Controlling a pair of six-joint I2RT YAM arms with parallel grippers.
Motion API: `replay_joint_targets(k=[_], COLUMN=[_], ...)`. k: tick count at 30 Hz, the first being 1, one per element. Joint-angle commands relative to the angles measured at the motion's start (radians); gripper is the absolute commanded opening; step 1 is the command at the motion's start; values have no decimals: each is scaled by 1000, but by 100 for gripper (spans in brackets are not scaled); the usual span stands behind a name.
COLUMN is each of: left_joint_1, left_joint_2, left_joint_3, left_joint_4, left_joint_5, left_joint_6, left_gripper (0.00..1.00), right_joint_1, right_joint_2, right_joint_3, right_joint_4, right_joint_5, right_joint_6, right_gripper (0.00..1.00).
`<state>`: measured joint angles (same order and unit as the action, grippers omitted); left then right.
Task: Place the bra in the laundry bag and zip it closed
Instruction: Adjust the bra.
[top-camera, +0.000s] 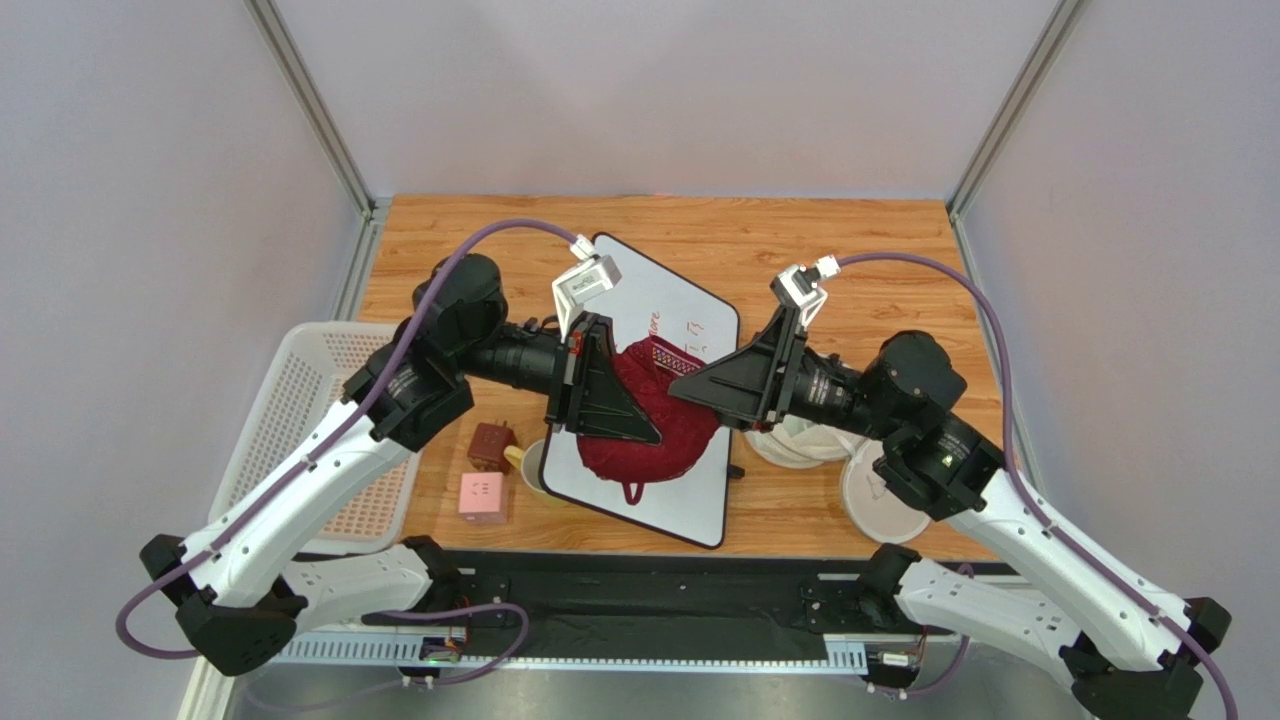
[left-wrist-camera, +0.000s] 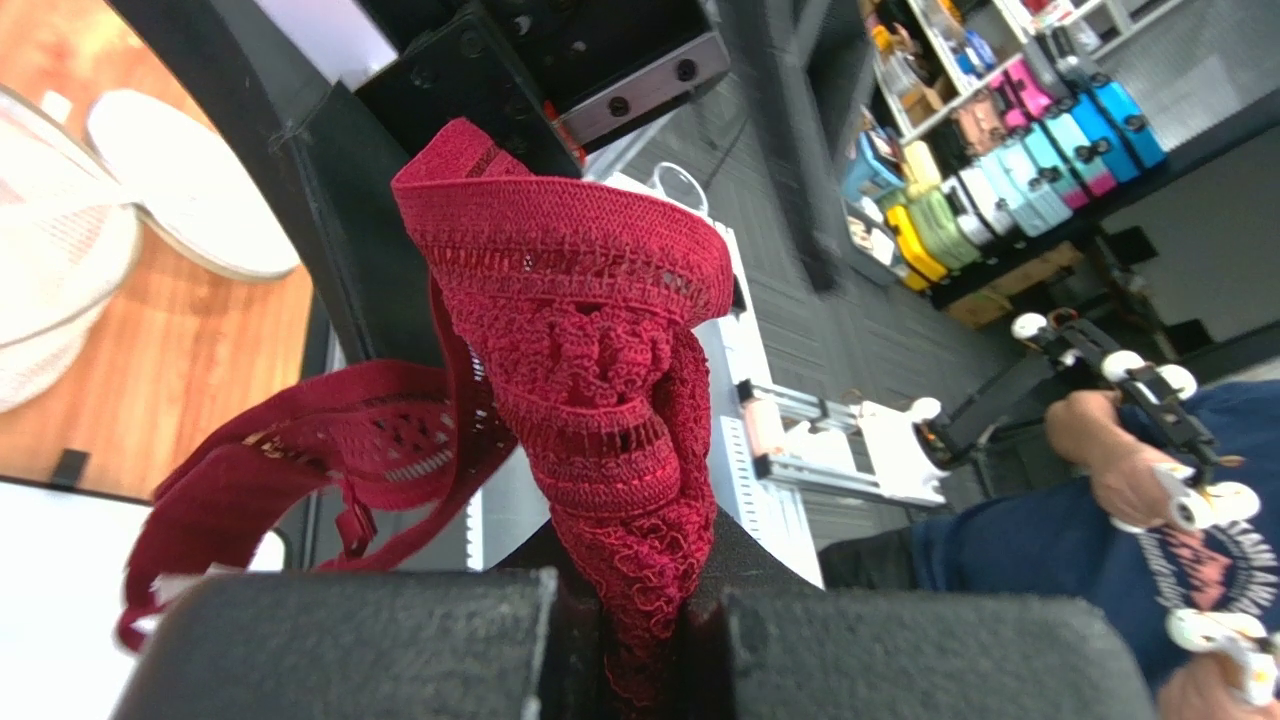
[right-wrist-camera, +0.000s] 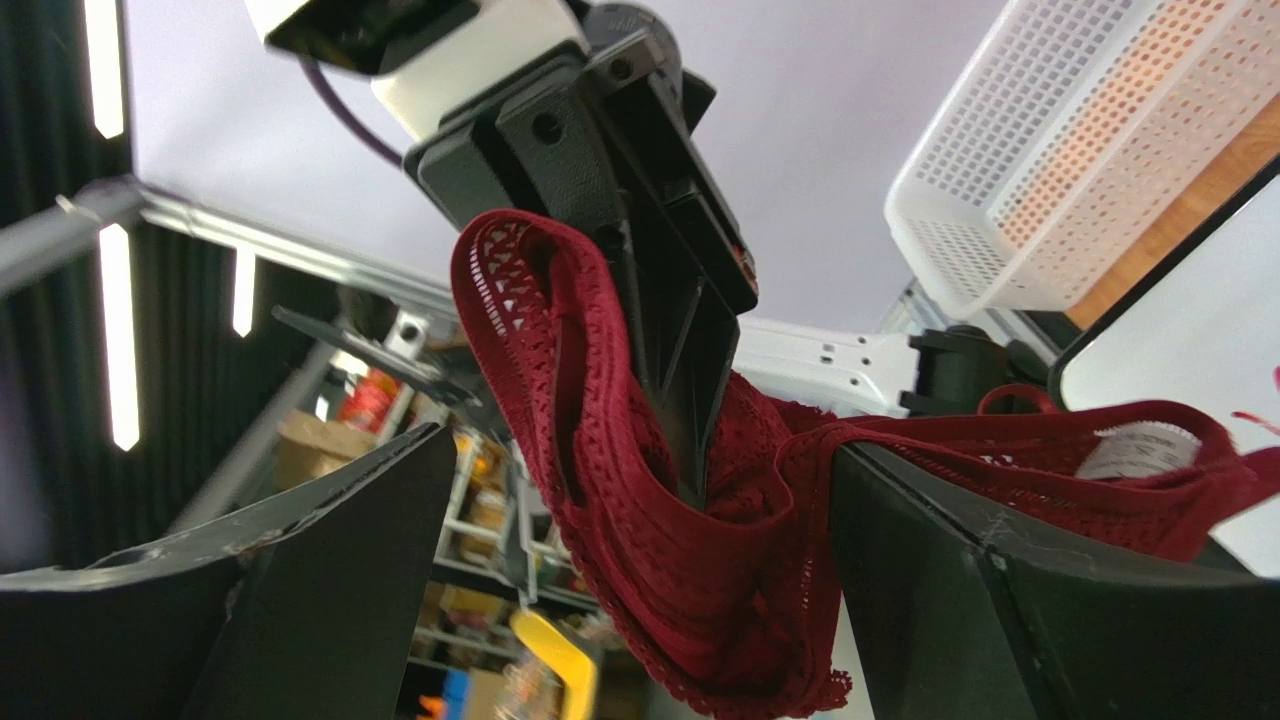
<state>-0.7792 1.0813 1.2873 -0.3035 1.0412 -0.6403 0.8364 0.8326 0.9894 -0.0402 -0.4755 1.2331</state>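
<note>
The dark red lace bra (top-camera: 661, 428) hangs above the white board (top-camera: 676, 308) at the table's middle. My left gripper (top-camera: 616, 393) is shut on it; in the left wrist view a bunched fold of the bra (left-wrist-camera: 594, 360) is pinched between the pads (left-wrist-camera: 376, 645). My right gripper (top-camera: 694, 387) faces it from the right and stands open. In the right wrist view the bra (right-wrist-camera: 706, 570) sags between the wide-apart fingers (right-wrist-camera: 992, 600) and passes behind the right one. The white mesh laundry bag (top-camera: 796, 444) lies under the right arm, its round lid (top-camera: 884, 507) flopped open beside it.
A white perforated basket (top-camera: 308, 428) stands at the left table edge, also seen as the basket (right-wrist-camera: 1082, 150) in the right wrist view. A small pink box (top-camera: 484, 495) and a brown box (top-camera: 492, 443) sit left of the board.
</note>
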Motion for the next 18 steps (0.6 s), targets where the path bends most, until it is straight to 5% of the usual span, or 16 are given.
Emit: replay_joint_targets(k=[1,6,14,18], left_joint_1=[-5,-5,-3,-5], left_joint_2=[23,48,97,114], left_joint_3=[0,-8,-17,-6], left_joint_4=[53,73,118,119], left_joint_5=[69,105,143,149], left_joint_6=[-59,-84,-143,-154], left_gripper=[0,0,0,0], right_joint_1=[-2,-2,-2,-2], right_joint_2=[14,10,-7,-15], right_joint_3=[98,118,115,109], right_joint_4=[-32,-93,-116,-124], right_joint_5=[-126,-190,-296,-313], right_joint_6=[-210,-363,-477,-515], right_gripper=[95,76,70,53])
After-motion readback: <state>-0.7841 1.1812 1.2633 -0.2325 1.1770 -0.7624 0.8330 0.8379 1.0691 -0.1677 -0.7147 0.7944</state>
